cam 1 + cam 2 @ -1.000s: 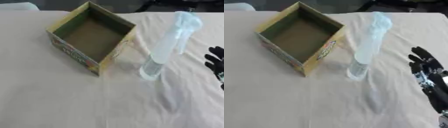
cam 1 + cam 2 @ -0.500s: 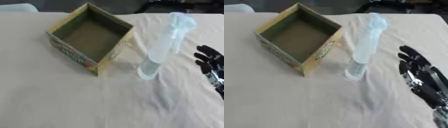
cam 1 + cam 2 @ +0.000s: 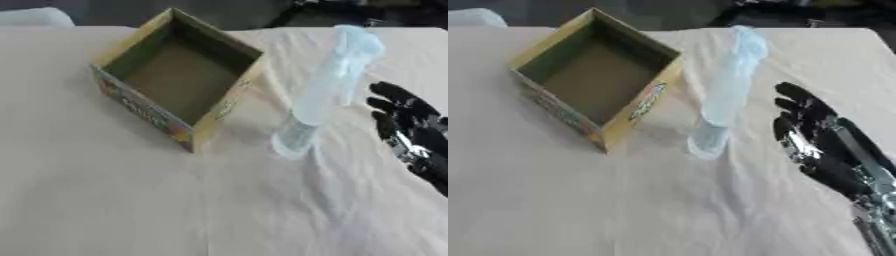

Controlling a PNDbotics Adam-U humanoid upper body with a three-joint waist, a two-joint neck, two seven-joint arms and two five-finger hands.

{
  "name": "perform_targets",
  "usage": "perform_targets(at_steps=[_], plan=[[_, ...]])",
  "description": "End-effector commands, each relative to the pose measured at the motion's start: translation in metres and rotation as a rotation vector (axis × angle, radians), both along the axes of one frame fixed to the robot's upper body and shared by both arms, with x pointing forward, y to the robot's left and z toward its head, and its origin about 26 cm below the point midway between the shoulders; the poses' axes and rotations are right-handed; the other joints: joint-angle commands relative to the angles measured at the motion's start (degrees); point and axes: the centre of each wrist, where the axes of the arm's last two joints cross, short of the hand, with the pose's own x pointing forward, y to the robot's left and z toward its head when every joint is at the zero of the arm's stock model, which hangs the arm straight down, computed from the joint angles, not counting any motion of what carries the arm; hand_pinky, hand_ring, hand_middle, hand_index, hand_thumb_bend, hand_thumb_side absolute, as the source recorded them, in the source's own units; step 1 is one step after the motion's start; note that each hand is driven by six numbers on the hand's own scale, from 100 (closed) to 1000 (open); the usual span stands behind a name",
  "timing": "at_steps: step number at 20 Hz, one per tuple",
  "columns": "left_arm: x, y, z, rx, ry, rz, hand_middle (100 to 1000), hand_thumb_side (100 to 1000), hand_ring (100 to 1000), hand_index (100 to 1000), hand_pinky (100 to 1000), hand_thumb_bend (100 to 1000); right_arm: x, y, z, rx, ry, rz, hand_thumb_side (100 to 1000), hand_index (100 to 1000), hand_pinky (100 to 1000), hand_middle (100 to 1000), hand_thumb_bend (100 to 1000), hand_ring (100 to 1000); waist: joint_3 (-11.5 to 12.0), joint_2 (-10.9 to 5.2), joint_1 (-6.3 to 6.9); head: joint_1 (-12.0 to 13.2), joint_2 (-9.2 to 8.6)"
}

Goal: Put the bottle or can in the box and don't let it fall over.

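At the right side of the frame we saw only one part of our body, the right hand point(image 3: 820, 150). It was mostly black, with dark, rounded fingers point(image 3: 798, 95) shaped much like a person's. Across the palm and along the back we noticed glossy patches and silver metal pieces that caught the light. Toward the lower right corner, a silver wrist joint point(image 3: 875, 210) with pale metal segments followed the hand out of the frame. We could not make out any screws, cables or markings on it.
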Motion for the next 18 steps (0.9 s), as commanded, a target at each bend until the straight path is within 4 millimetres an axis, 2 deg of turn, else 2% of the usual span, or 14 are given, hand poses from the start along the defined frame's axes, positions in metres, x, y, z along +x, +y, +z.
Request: perform_targets(at_steps=[1, 8, 18], plan=[[-0.002, 0.001, 0.01, 0.037, -0.022, -0.01, 997, 758, 1000, 718, 991, 116, -0.001, -0.002, 0.012, -0.045, -0.018, 0.004, 510, 1000, 1000, 1000, 100, 1000, 0.02, -1.42, 0.27, 0.05, 0.58], [-0.002, 0.001, 0.01, 0.034, -0.023, -0.016, 995, 754, 1000, 718, 990, 114, 0.0, 0.0, 0.017, -0.074, 0.022, 0.028, 504, 1000, 1000, 1000, 100, 1000, 0.49, -2.02, 0.73, 2.14, 1.81], [-0.002, 0.0, 0.009, 0.03, -0.025, -0.023, 994, 751, 1000, 718, 990, 113, 0.003, 0.002, 0.026, -0.122, 0.066, 0.066, 516, 1000, 1000, 1000, 100, 1000, 0.83, -2.71, 1.26, 3.67, 2.02]])
